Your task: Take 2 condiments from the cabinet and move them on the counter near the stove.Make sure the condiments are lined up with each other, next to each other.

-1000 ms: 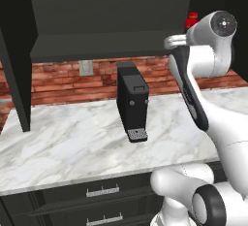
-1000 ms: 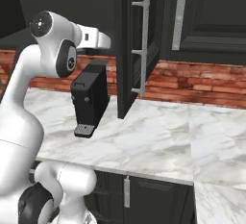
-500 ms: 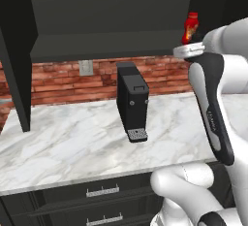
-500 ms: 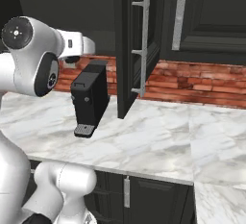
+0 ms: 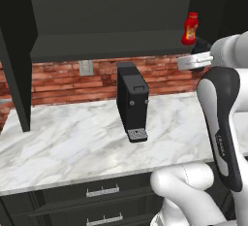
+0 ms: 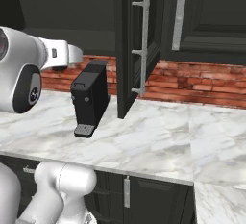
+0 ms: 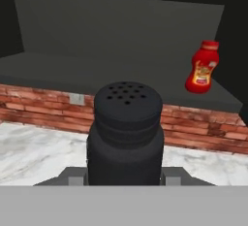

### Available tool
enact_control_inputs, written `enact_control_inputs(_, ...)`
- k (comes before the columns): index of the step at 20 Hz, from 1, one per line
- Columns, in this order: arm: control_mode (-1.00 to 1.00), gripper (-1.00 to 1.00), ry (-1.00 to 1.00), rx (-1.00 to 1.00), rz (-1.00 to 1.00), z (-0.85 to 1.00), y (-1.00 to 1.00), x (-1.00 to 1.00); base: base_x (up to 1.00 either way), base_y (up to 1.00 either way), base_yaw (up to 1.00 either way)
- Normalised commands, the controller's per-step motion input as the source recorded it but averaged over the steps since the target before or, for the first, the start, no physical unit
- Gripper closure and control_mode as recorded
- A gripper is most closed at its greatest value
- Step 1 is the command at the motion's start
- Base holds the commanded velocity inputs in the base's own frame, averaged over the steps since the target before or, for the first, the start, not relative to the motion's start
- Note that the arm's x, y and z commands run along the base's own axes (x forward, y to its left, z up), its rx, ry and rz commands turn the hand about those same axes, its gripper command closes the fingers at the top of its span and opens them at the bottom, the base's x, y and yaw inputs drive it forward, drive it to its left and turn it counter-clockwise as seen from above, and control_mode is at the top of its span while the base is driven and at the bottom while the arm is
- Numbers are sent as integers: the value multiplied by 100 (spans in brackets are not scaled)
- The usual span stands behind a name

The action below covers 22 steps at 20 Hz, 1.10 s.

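White arm rising from the base, elbow bent high, forearm reaching level; gripper [image 7: 125, 179] sitting closed on the black shaker bottle [image 7: 125, 133], its jaws pressing the bottle's sides and holding it upright in the hand view

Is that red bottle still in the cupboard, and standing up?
Yes. The red bottle stands upright, cap on top, on the cabinet shelf.

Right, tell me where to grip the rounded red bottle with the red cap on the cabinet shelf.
Grip the rounded red bottle around its belly, coming level from the open front of the dark cabinet. It stands upright near the right side panel, so a sideways approach looks cramped.
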Motion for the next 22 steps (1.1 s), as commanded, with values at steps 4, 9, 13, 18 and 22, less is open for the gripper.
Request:
enact_control_inputs(4,-100,100,0,0,0,0,0,-47,0,0,0)
enact_control_inputs(9,-100,100,0,0,0,0,0,-40,0,0,0)
enact_control_inputs(13,-100,100,0,0,0,-1,0,-37,0,0,0)
enact_control_inputs(18,-100,100,0,0,0,-1,0,-25,0,0,0)
enact_control_inputs(22,-100,100,0,0,-1,-8,0,-5,0,0,0)
